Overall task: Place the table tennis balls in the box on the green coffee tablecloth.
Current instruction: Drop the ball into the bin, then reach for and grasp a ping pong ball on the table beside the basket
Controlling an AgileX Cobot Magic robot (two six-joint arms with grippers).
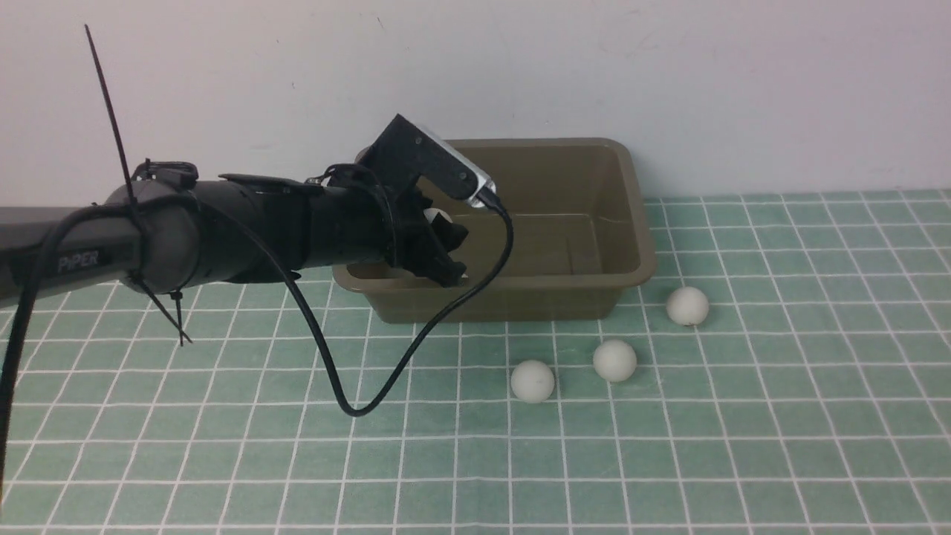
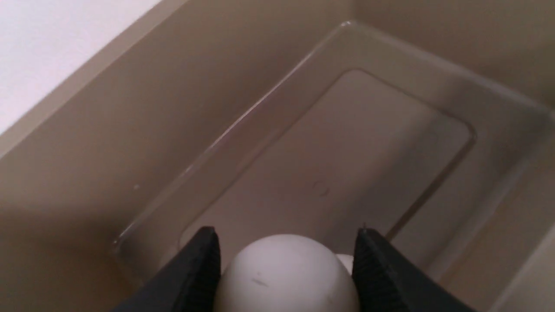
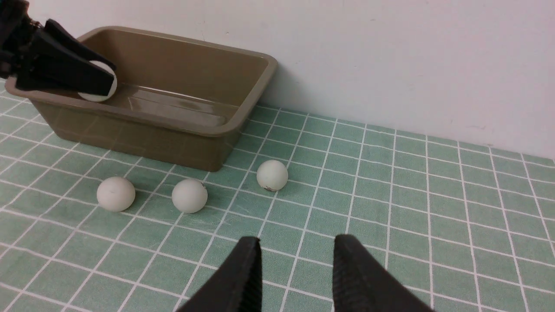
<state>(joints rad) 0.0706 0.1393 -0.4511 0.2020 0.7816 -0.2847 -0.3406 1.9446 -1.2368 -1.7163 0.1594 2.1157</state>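
Your left gripper (image 2: pixel 286 242) is clamped part-way closed on a ball (image 2: pixel 284 277) inside the 9 o'clock end of the box (image 1: pixel 617 223), whose long axis runs 9 to 3 along the wall (image 1: pixel 669 74). Three loose balls (image 1: pixel 532 381) (image 1: pixel 614 360) (image 1: pixel 687 305) lie off its 5 o'clock corner, with open cloth (image 1: pixel 780 416) toward 3 and 6. Your right gripper (image 3: pixel 297 255) hangs empty, jaws slightly apart.

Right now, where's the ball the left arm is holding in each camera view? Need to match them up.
Front view: held ball is a small white patch left of centre, over the box's left end.
Left wrist view: large, at the picture's bottom centre, between the left gripper's jaws.
Right wrist view: picture's upper left, just above the box rim.
Shared landmark: the olive-brown box.
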